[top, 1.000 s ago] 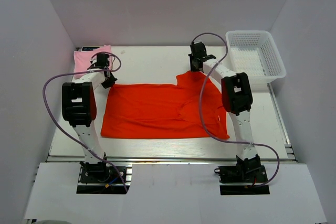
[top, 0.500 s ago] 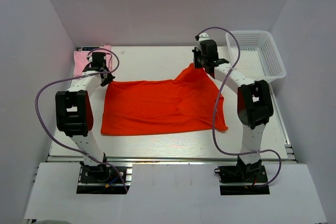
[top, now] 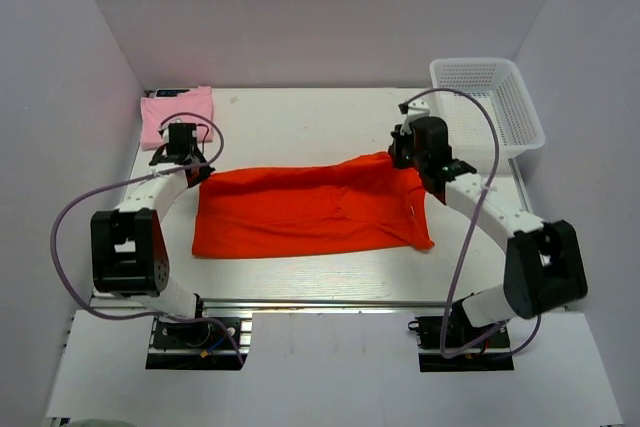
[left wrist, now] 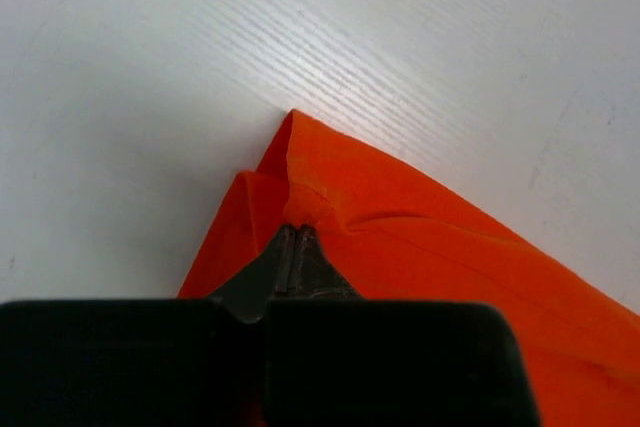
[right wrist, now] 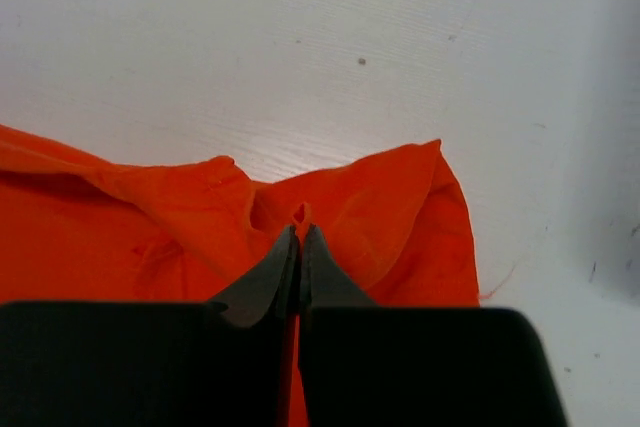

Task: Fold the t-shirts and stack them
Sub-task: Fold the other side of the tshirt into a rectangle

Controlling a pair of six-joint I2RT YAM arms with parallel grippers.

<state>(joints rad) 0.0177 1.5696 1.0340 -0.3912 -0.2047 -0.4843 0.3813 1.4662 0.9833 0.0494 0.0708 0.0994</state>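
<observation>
The orange-red t-shirt (top: 310, 212) lies spread across the middle of the table, partly doubled over along its far side. My left gripper (top: 202, 173) is shut on the shirt's far left corner (left wrist: 300, 162), and a pinch of cloth bunches at the tips (left wrist: 297, 230). At the far right corner, my right gripper (top: 402, 158) is shut on a raised fold of the orange-red cloth (right wrist: 150, 217), a small tuft showing between its tips (right wrist: 300, 230). The pale pink t-shirt (top: 176, 112) lies folded at the far left corner of the table.
A white mesh basket (top: 490, 99) stands at the far right of the table. The right arm's elbow (top: 545, 267) reaches out over the table's right side. Purple cables loop beside both arms.
Both grippers, still shut on the shirt's far corners, have drawn that edge toward the near side, so the shirt looks narrower. The right arm's elbow swung out to the right.
</observation>
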